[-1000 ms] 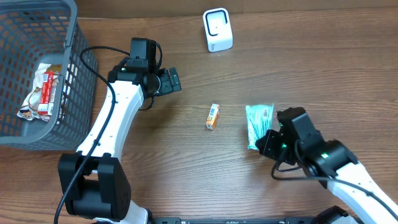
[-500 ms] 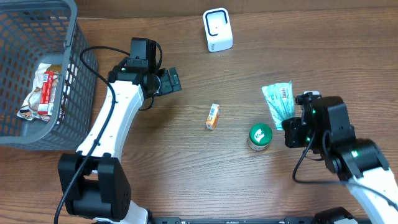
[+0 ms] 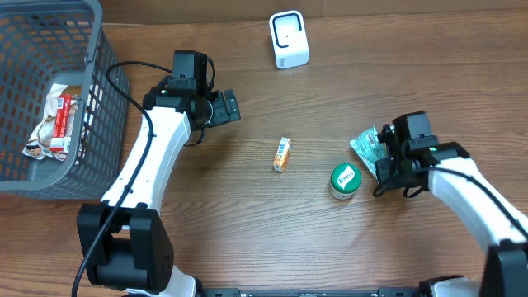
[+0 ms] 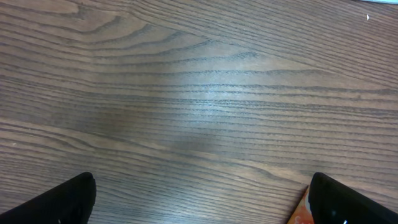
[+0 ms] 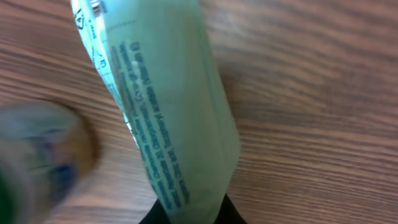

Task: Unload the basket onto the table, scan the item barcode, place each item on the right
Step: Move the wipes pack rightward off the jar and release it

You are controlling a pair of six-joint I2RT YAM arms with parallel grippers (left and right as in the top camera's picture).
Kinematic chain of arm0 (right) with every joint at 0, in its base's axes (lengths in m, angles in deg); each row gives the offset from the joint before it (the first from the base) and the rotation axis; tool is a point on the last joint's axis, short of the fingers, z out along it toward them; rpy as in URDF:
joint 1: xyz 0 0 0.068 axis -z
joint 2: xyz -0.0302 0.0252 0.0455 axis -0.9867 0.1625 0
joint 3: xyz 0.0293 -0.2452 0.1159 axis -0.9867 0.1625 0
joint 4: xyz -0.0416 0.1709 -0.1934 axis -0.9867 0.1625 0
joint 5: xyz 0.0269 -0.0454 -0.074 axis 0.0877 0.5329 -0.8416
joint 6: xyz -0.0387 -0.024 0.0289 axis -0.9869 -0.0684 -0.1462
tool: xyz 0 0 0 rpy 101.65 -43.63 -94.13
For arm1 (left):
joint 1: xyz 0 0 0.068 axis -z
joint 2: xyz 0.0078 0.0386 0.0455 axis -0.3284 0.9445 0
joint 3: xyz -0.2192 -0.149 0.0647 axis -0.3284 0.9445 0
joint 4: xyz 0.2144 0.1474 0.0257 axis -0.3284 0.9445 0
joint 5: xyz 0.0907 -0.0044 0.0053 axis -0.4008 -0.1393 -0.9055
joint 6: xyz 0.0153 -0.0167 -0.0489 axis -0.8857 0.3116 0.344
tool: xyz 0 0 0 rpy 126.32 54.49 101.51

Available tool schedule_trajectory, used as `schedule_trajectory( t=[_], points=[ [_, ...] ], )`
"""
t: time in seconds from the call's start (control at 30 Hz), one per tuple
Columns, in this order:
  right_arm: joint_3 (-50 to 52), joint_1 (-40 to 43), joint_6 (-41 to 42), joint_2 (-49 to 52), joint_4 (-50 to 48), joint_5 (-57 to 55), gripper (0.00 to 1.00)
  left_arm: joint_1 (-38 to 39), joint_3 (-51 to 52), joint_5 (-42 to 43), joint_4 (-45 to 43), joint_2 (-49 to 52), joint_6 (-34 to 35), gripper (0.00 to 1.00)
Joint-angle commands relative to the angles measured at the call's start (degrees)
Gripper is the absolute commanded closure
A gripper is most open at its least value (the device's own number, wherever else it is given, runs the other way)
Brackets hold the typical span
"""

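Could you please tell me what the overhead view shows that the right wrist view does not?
Only overhead: the grey basket, the white scanner, the small orange box and the left gripper. Only right wrist: the fine print running down the green packet, readable as lines of text though not word for word. Both: that packet held in the right gripper, the green-lidded tub beside it, and the wooden table.

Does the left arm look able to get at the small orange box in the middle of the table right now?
Probably yes: only bare tabletop lies between the left arm and the small orange box, and its jaws stand open.
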Motion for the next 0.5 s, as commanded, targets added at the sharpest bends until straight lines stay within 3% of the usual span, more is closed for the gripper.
schedule_trajectory(
  t=[0.0, 0.1, 0.2, 0.33, 0.47],
  points=[
    [-1.11, 0.44, -1.31, 1.44, -0.57, -4.66, 0.64, 0.02, -0.42, -0.33, -0.07, -0.37, 0.96, 0.00],
    [-1.46, 0.44, -1.25, 1.27, -0.52, -7.43, 0.66, 0.02, -0.42, -0.33, -0.04, -0.37, 0.96, 0.00],
    [-3.80, 0.44, 0.48, 0.85, 0.46, -8.39, 0.45, 0.02, -0.42, -0.33, -0.07, -0.37, 0.96, 0.00],
    [-8.96, 0.44, 3.80, 0.83, 4.15, -6.62, 0.36, 0.02, -0.42, -0.33, -0.07, -0.37, 0.96, 0.00],
    [-11.04, 0.44, 9.90, 0.83, 5.11, 2.67, 0.36, 0.02, -0.42, -0.33, -0.07, -0.37, 0.96, 0.00]
  ],
)
